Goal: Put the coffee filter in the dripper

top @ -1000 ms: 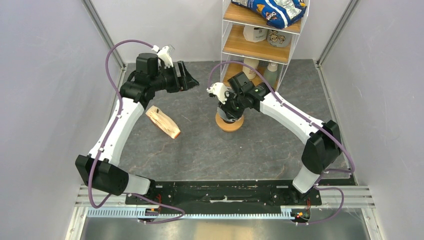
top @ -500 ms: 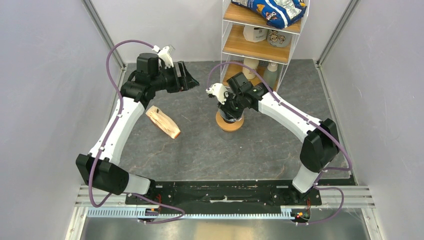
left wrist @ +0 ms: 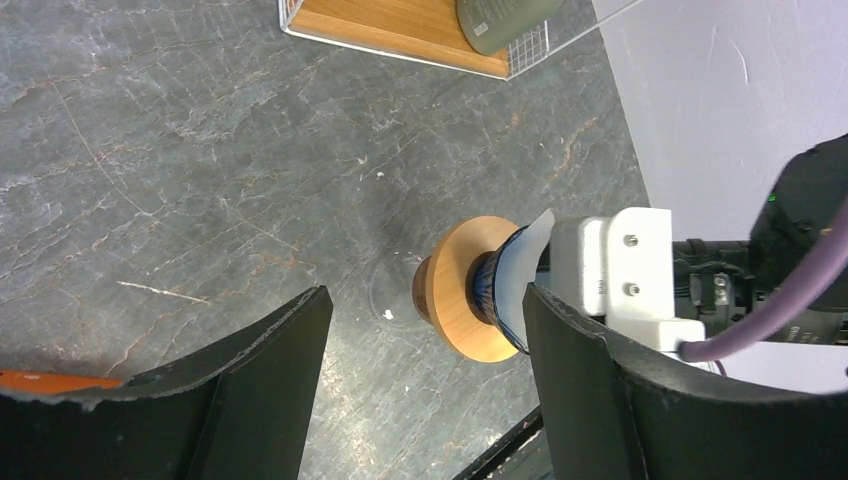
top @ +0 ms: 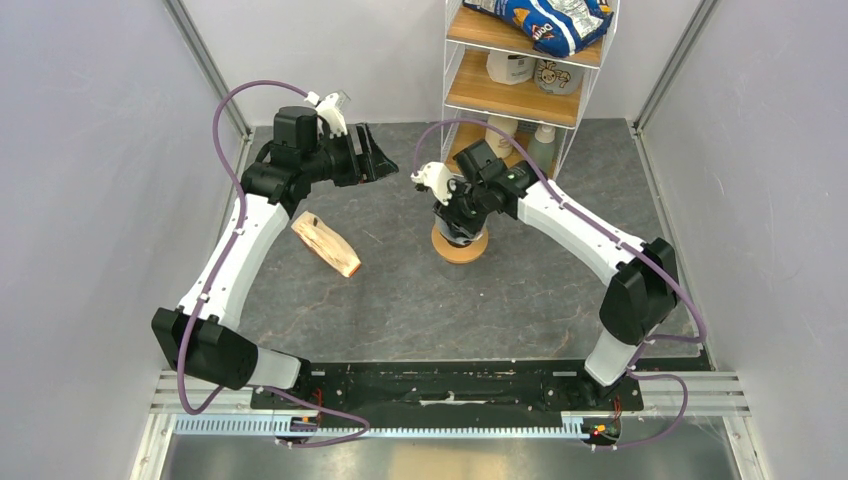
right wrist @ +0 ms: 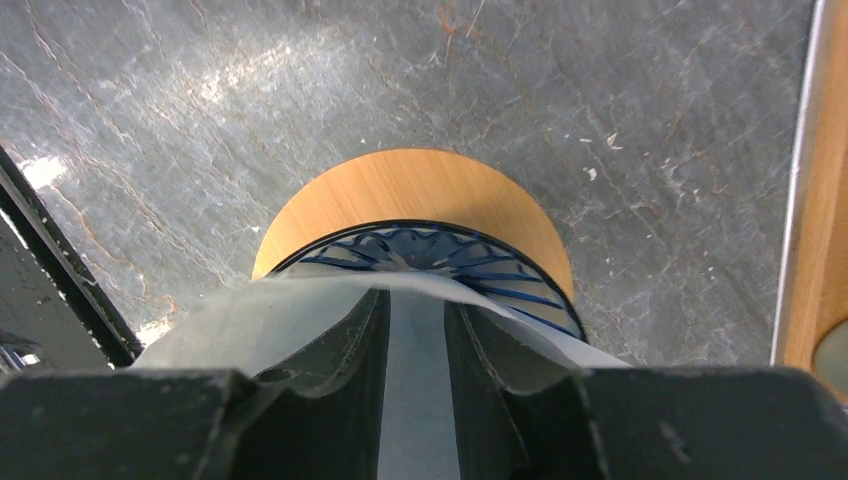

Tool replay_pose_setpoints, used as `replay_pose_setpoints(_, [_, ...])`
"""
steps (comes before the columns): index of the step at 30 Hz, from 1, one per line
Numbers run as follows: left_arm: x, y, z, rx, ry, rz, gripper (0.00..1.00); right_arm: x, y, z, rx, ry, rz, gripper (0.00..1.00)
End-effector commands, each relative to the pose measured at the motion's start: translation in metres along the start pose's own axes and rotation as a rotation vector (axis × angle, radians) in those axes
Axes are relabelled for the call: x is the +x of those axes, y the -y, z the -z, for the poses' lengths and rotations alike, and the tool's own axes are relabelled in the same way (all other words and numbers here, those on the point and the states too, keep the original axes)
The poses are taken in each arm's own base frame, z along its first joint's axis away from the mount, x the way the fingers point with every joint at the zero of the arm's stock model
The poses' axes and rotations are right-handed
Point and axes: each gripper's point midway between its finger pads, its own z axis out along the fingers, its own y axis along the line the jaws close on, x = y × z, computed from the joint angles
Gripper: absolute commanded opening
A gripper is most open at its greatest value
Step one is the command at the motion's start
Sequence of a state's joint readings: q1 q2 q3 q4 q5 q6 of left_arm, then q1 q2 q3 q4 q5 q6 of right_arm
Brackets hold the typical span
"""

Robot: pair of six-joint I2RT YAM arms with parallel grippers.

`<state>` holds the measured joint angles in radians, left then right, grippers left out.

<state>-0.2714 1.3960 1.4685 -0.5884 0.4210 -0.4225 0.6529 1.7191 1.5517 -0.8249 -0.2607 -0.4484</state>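
White filter (right wrist: 415,370) over blue dripper (right wrist: 470,265) rim; right fingers (right wrist: 330,380): grip unclear; left fingers (left wrist: 250,390) apart.

The table (top: 520,290) is a dark grey slab veined like stone. A cream-and-tan wedge of stacked paper (top: 326,245) lies on it left of centre, tilted on its side. Near the middle stands a round wooden ring (top: 458,255) on a short foot, with the dripper (right wrist: 440,250) seated in it. At the far edge stands a white wire rack (top: 445,100) with wooden shelves, which hold bottles (top: 510,68) and, on the top one, a blue snack bag (top: 545,18).
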Motion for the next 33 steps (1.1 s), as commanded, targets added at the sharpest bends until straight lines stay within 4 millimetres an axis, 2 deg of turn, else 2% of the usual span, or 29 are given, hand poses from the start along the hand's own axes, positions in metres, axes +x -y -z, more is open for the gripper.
replay_pose_setpoints(1, [-0.008, 0.006, -0.001, 0.029, 0.027, 0.014, 0.78, -0.037, 0.002, 0.033, 0.029, 0.108, 0.001, 0.35])
replay_pose_setpoints(6, [-0.010, 0.008, -0.003, 0.044, 0.029, 0.015, 0.78, -0.046, 0.002, 0.050, 0.046, 0.130, -0.001, 0.37])
replay_pose_setpoints(13, [0.000, 0.009, -0.010, 0.079, -0.012, -0.010, 0.79, -0.045, -0.003, 0.068, 0.052, 0.132, 0.002, 0.41])
replay_pose_setpoints(21, [0.009, 0.014, -0.008, 0.161, 0.005, -0.139, 0.92, -0.047, -0.001, 0.086, 0.081, 0.155, -0.005, 0.44])
replay_pose_setpoints(28, [0.009, 0.016, -0.008, 0.170, 0.004, -0.130, 0.92, -0.073, 0.021, 0.130, 0.126, 0.284, -0.164, 0.49])
replay_pose_setpoints(33, [0.007, 0.016, -0.008, 0.164, 0.011, -0.130, 0.92, -0.061, 0.042, 0.131, 0.208, 0.251, -0.250, 0.60])
